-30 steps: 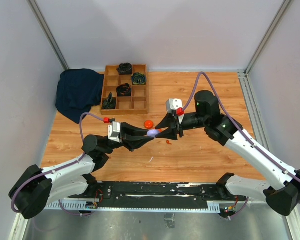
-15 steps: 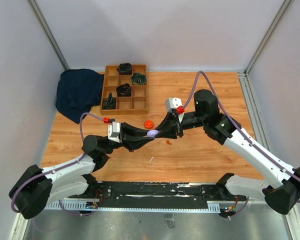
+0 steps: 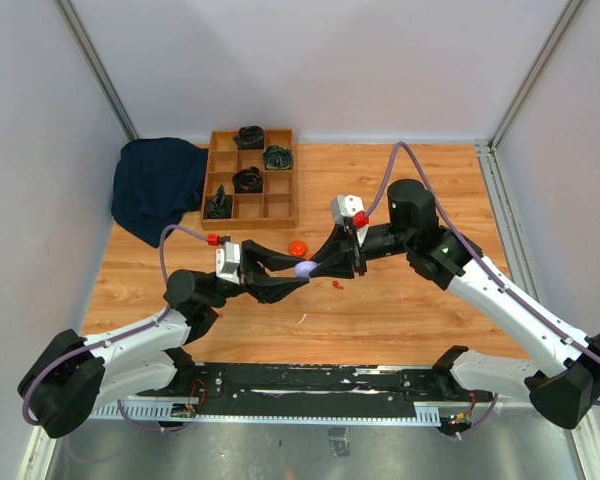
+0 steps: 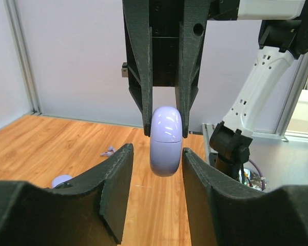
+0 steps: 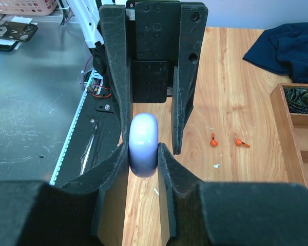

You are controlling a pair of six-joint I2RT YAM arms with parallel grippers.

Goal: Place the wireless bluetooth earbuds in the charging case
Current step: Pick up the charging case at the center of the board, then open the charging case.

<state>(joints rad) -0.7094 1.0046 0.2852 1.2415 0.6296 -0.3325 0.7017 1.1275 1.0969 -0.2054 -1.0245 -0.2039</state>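
left wrist view: lilac charging case [image 4: 166, 141] hangs in mid-air above the table [image 4: 51, 148], sitting between the fingers of my left gripper [image 4: 157, 151]. those fingers stand apart, clear gap on one side of the case, the other side so close i can't tell if it touches. the right gripper [image 4: 166, 130] comes in from the far side and pinches the case's upper half.

right wrist view confirms it: right gripper is clamped flat on both faces of the case, and the left gripper's fingers flank it, the right-hand one clearly off it.

earbuds are all down on the table, none in the case, which looks closed. an orange earbud [image 5: 213, 140] and a second orange earbud [image 5: 239, 143] lie close together on the wood below and beside the grippers. a lilac earbud [image 4: 109, 151] lies on the wood past the left claw.

top view: orange disc [image 3: 297, 247] just behind the meeting point of the claws.

vs one second ago: left claw was shut on the case, now its fingers have spread into a v. the right claw has moved in and closed on the case. case itself barely shifted.
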